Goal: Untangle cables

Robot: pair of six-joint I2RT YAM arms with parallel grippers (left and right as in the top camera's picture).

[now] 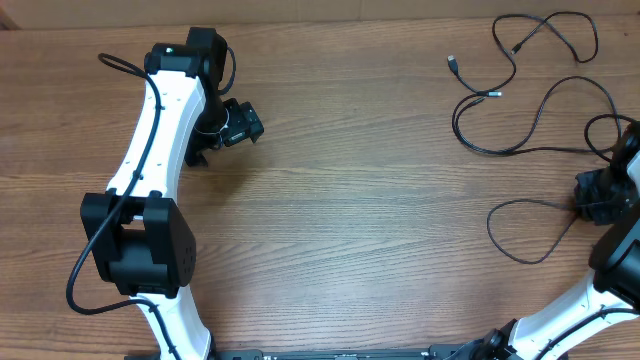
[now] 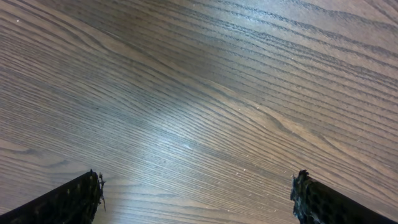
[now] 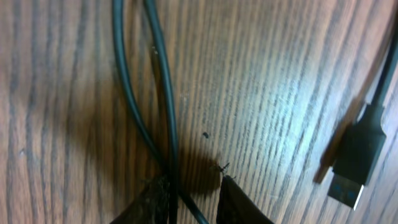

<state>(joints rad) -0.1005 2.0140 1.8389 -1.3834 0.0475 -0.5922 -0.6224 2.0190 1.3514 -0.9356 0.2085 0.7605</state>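
Observation:
Several thin black cables lie as loose strands on the wooden table at the far right, with small plugs at their ends. My right gripper sits low over them at the right edge. In the right wrist view its jaws are only narrowly apart, with two crossing cable strands running between them. The left finger touches one strand and the right finger stands a little clear. A USB plug lies to the right. My left gripper is far from the cables, open wide and empty over bare wood.
One cable loop curves out to the left of my right gripper. The left arm stretches across the left half of the table.

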